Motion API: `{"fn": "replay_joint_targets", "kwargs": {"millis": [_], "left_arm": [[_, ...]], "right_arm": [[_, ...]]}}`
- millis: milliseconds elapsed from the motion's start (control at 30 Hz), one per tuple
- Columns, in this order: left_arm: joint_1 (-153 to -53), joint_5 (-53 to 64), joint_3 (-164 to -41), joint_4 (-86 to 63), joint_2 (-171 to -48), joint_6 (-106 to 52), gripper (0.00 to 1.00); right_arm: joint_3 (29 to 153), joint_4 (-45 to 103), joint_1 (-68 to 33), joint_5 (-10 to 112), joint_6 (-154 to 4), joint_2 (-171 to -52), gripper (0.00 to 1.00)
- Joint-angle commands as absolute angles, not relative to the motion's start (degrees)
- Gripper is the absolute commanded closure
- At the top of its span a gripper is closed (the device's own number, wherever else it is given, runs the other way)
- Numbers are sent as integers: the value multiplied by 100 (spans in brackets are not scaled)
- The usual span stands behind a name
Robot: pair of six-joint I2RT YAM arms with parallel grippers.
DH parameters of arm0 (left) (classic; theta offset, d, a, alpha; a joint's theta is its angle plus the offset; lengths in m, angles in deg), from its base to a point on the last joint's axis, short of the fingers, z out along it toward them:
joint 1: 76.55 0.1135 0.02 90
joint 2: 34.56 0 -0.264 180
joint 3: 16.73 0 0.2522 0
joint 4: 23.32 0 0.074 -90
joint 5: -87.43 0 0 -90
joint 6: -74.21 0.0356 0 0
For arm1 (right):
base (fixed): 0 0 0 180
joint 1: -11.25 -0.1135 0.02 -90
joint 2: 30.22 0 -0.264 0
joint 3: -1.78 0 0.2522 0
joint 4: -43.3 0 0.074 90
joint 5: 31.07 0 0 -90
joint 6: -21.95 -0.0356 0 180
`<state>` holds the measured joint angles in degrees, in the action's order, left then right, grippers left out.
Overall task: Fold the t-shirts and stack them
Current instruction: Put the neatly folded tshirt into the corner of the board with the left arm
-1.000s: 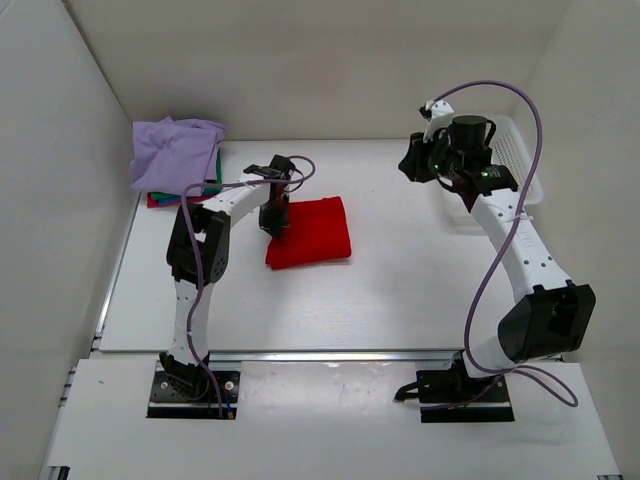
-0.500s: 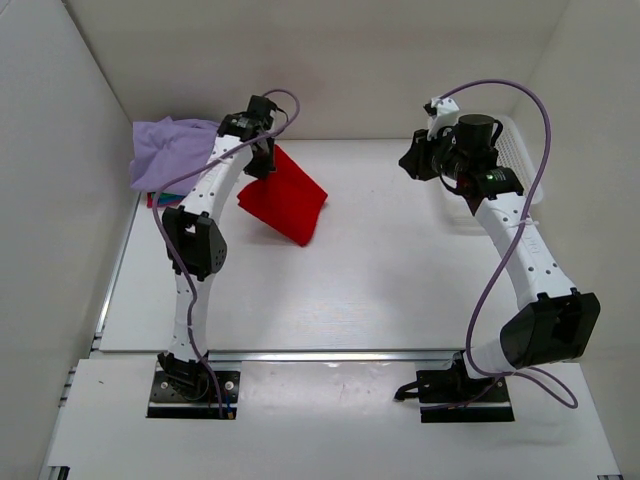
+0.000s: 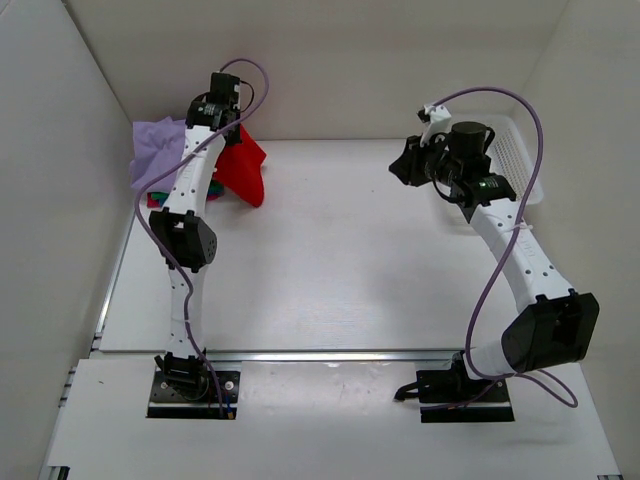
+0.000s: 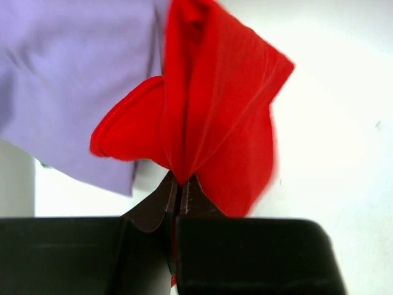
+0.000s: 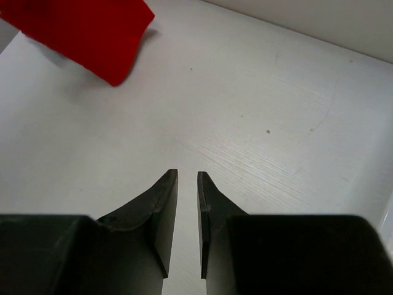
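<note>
Hanging from the left claw [image 4: 179, 182], which is pinched shut on a bunched edge of it, the red t-shirt [image 3: 245, 170] sits over the far-left corner of the bench [image 3: 350, 270]. Long axis runs roughly top to bottom, with the lower end swung out toward the bench's middle. The pile it belongs on, lavender t-shirt [image 3: 155, 150] uppermost, lies just beside the claw on the side nearer the left edge. My read is that the coming move is a short carry toward that corner and then down. The left arm is right there. The right claw [image 5: 186, 176] is well apart near the far-right corner by the white basket [image 3: 522, 150], its jaws a narrow slit apart with nothing between them. Hard to make out: the left arm crosses the pile, so the lower t-shirts [image 3: 153, 200] show only as green and red slivers. Can't tell whether the red shirt's bottom end touches the bench or hangs clear. The wrist view crops it at the top, and the cloth is too bunched to judge how neat the fold is.
</note>
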<state>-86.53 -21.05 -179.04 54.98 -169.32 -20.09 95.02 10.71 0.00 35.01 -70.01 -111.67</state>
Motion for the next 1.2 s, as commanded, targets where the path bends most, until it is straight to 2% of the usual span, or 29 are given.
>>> {"fn": "replay_joint_targets", "kwargs": {"millis": [0, 233, 733, 967, 1167], "left_arm": [[-8631, -2507, -18482, 4811, -16631, -1588, 100], [-8104, -2657, -18615, 3862, -16561, -1342, 100], [-6671, -2085, -18834, 3869, -17377, -1535, 98], [-6600, -2305, -19002, 4063, -18098, -1825, 99], [-6504, -2313, -19177, 3984, -18686, -1948, 93]], "right_arm": [[9359, 1512, -70, 3336, -7069, -11090, 83], [9368, 1380, -247, 3371, -7033, -11187, 83], [9710, 1055, -703, 3572, -7042, -11732, 83], [10009, 818, -827, 3731, -7007, -11952, 84], [10114, 704, -923, 3845, -7033, -12031, 84]]}}
